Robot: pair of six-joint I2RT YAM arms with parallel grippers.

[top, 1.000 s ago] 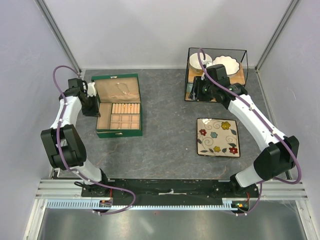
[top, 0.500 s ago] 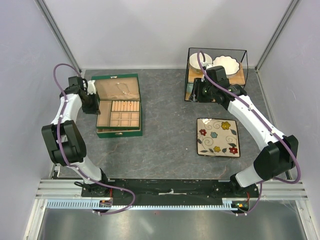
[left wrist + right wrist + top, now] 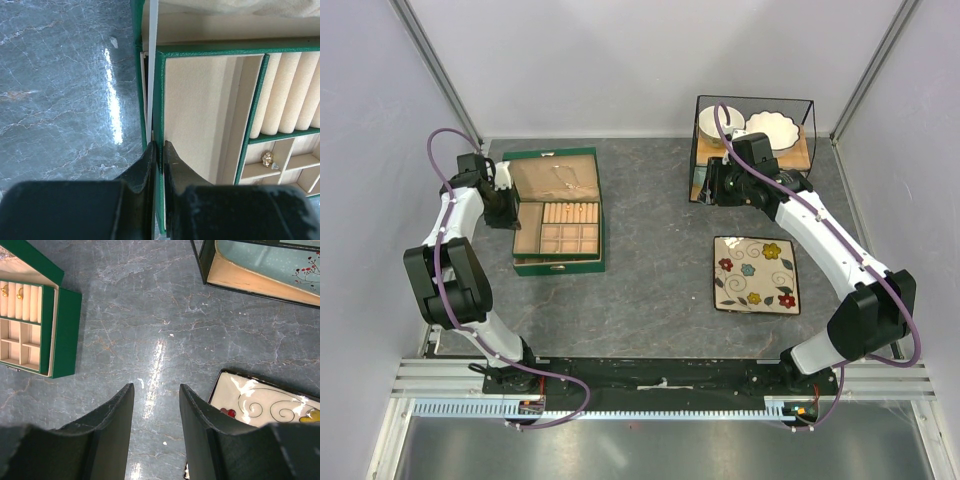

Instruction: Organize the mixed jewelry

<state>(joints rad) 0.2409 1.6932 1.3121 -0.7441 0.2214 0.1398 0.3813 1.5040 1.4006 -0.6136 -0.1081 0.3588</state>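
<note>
The left end effector (image 3: 159, 152) is pressed together, pinching the left wall of the green jewelry box's inner tray. A small gold piece (image 3: 267, 159) lies in one tan compartment of this box. The right end effector (image 3: 155, 410) is spread, above the table (image 3: 150, 315) and near the flowered plate (image 3: 265, 400).

The bench (image 3: 650, 200) held one green jewelry box (image 3: 558, 262), one square plate (image 3: 756, 274) with flowers, and one black-framed case (image 3: 802, 155). Inside the case were two white bowls, one plain (image 3: 712, 122) and one with a wavy rim (image 3: 772, 128). The box showed two small gold pieces (image 3: 5, 289) (image 3: 20, 291) on its soft rolls (image 3: 31, 302). One more gold piece (image 3: 267, 159) sat in a little pocket. One thin chain (image 3: 560, 180) lay in the lid (image 3: 532, 172). There were two robot arms, left (image 3: 450, 225) and right (image 3: 820, 235).
</note>
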